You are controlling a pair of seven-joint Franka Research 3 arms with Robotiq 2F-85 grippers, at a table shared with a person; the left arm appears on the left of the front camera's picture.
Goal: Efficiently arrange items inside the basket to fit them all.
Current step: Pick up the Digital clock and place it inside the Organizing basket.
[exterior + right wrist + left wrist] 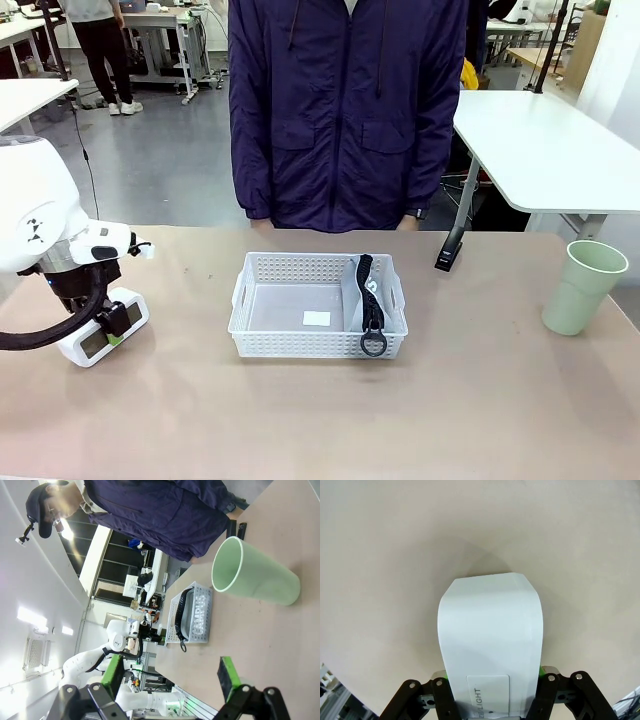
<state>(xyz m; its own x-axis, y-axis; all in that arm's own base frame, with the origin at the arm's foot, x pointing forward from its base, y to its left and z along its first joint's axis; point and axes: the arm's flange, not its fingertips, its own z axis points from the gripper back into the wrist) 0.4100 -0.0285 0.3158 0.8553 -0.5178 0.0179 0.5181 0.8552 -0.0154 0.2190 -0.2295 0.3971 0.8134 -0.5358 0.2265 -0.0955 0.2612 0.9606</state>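
Left gripper [493, 672] down at the desk [300, 420], clamped on the white box [490, 625]; right gripper [170, 675] hangs wide open.

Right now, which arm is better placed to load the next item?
Left: the left end effector is shut on the white box left of the basket; the right end effector is open, short of the green cup.

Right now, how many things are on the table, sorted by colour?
White: 2, the box and the basket
Grey: 1, the pouch
Black: 1, the stapler
Green: 1, the cup
Total: 5
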